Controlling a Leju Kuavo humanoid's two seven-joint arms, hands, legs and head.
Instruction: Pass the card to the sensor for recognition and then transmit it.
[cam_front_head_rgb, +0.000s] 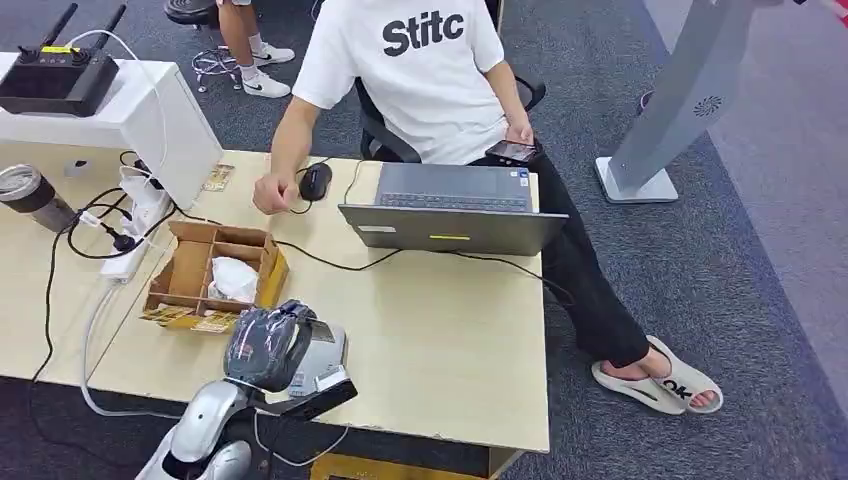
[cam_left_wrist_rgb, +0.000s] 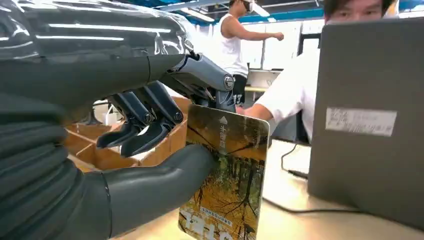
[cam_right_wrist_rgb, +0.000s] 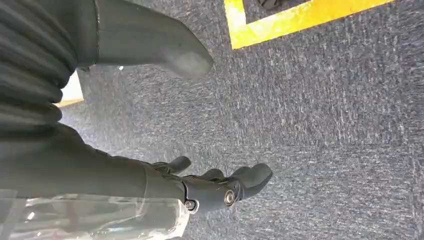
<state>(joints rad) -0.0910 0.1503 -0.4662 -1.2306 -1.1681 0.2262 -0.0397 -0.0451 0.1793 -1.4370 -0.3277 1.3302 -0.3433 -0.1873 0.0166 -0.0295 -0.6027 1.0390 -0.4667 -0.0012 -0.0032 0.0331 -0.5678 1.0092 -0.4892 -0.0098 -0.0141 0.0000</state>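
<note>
The left hand (cam_left_wrist_rgb: 150, 125) pinches the card (cam_left_wrist_rgb: 227, 175) upright over the desk (cam_front_head_rgb: 450, 340), while the right hand (cam_right_wrist_rgb: 215, 187) hangs empty, fingers loosely apart.

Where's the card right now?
In the left wrist view, the card is pinched upright in the left robot hand, between the cardboard box and the laptop.

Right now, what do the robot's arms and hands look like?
The left arm is shiny silver metal. The left hand has a grey ribbed cover, a thick smooth grey thumb and darker jointed fingers with small round silver pins, under glossy clear plastic wrap. The right hand looks the same: grey ribs, dark fingers, clear wrap.
</note>
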